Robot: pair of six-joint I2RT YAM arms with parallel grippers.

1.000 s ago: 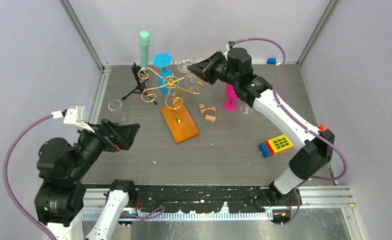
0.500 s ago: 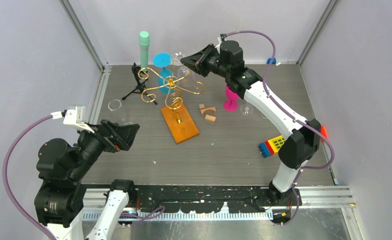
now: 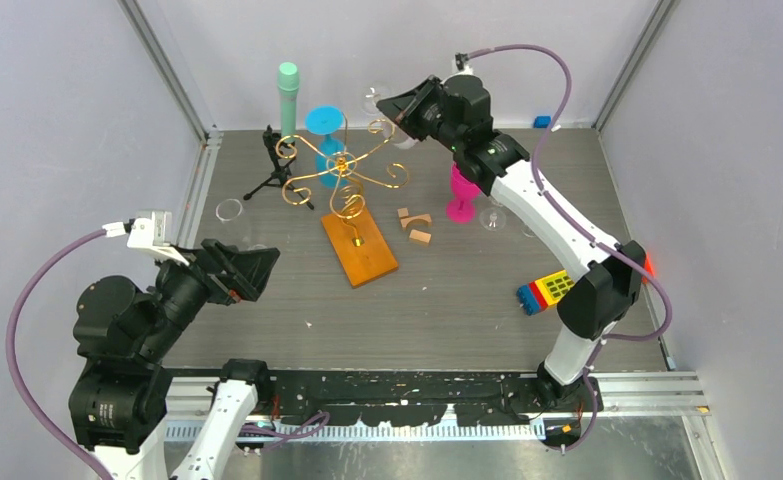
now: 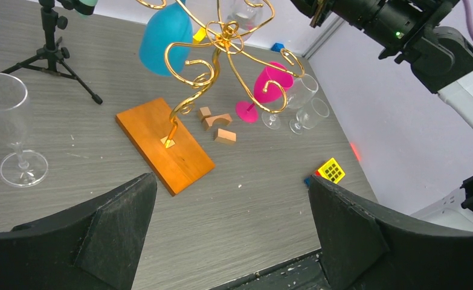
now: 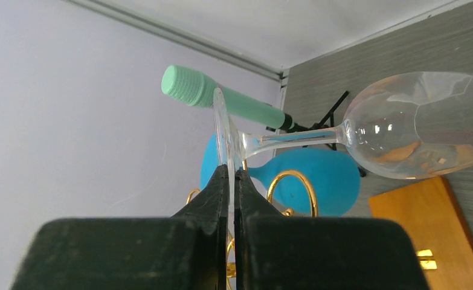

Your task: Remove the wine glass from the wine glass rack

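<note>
The wine glass rack (image 3: 342,170) is gold wire with curled arms on an orange-brown wooden base (image 3: 359,247). It also shows in the left wrist view (image 4: 222,42). My right gripper (image 3: 395,104) is shut on the foot of a clear wine glass (image 3: 372,98) and holds it above the rack's far side. In the right wrist view the fingers (image 5: 231,172) pinch the foot's edge, and the stem and bowl (image 5: 415,124) stick out sideways, apart from the gold arms (image 5: 291,181). My left gripper (image 4: 234,205) is open and empty at the near left.
A blue glass (image 3: 324,122) hangs on the rack. A pink glass (image 3: 459,195) and clear glasses (image 3: 492,215) stand right of it, with wooden blocks (image 3: 415,225) nearby. A black tripod (image 3: 272,165), a teal cylinder (image 3: 288,95), a clear glass (image 4: 7,127) and a coloured toy block (image 3: 552,290) are also on the table.
My right gripper has lifted the clear glass up and back, away from the rack's arms. The left arm has not moved.
</note>
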